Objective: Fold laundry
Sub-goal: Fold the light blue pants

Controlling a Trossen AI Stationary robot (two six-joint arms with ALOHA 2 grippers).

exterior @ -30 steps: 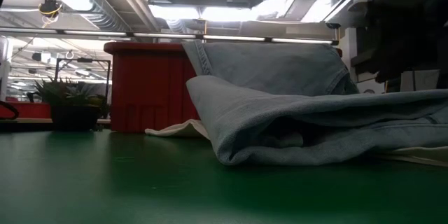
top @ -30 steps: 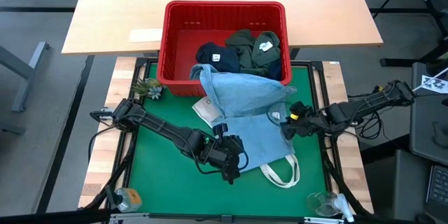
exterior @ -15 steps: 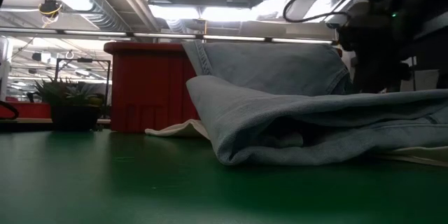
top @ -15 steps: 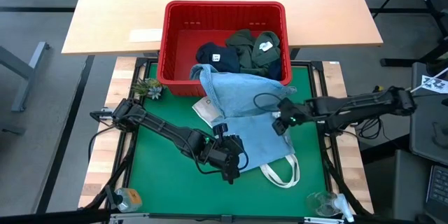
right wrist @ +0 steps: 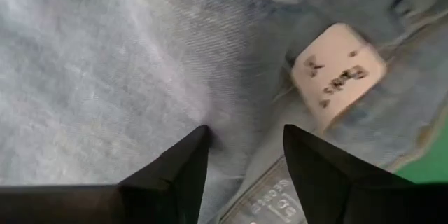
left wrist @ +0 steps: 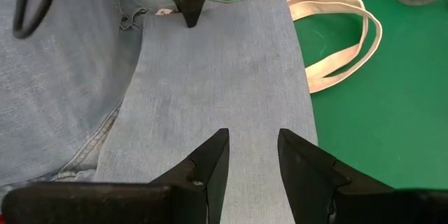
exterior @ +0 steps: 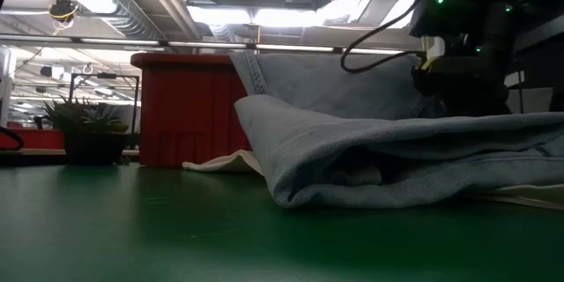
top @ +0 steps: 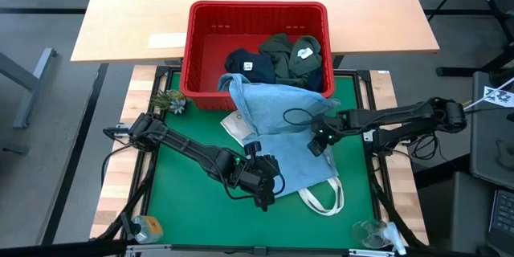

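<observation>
The light blue denim garment (top: pixel 281 136) lies spread on the green mat (top: pixel 185 185), its upper end draped over the near wall of the red basket (top: pixel 205 56), where the navy (top: pixel 247 64) and olive pieces (top: pixel 285 52) wait inside. A white tote bag (top: pixel 325 199) sits half under the denim on the side away from the basket. Over the last second the right gripper (top: pixel 318 138) has come down onto the denim; its fingers (right wrist: pixel 175 175) stand apart, pressed to the cloth near a white label (right wrist: pixel 337 71), holding nothing. The left gripper (top: pixel 265 185) hovers over the denim's end farthest from the basket, fingers (left wrist: pixel 210 161) parted and empty, unchanged. It looks as though the right arm is now placed to pinch an edge and start a fold.
</observation>
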